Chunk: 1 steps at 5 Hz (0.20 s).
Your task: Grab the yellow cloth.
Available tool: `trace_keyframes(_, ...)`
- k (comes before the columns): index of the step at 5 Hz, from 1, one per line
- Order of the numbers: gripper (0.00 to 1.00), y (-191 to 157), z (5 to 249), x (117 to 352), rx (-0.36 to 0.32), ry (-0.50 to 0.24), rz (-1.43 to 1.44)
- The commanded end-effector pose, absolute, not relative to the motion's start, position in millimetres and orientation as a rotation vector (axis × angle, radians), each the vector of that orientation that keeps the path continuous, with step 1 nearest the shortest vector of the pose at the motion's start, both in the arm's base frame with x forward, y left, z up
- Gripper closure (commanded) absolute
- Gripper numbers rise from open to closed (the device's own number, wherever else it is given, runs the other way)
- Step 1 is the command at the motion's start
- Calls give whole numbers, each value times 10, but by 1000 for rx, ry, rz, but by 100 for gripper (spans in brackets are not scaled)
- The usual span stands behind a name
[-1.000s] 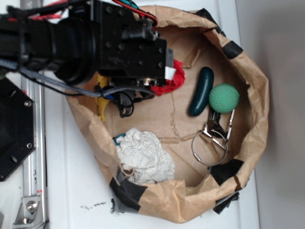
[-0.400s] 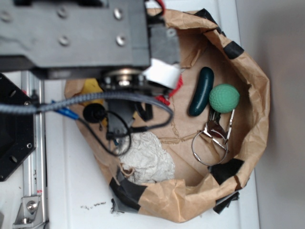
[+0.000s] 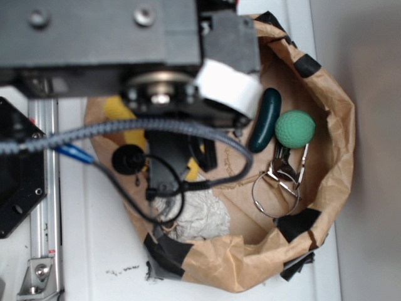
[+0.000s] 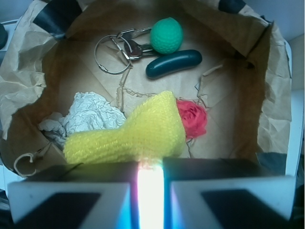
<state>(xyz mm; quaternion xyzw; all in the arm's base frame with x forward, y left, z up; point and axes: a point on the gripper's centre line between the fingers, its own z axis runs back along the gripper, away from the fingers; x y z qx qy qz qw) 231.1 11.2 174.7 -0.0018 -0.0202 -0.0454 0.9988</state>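
**One cloth pinched, lift it clear**

The gripper point(image 4: 150, 191) is pressed together on the yellow cloth point(image 4: 133, 133), which hangs from it above the floor of the paper bag point(image 4: 252, 95), over the white cloth point(image 4: 90, 114) and beside the red cloth point(image 4: 193, 119). Best, I judge, to keep the squeeze firm and rise straight, so the trailing cloth clears the bag. The arm hangs above the bag's left half, pointing down.

Black arm point(image 3: 100, 37), braided grey cable point(image 3: 144, 128)
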Motion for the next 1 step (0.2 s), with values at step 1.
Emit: trace_keyframes(1,100,378,1688,2390,-97,-83,26)
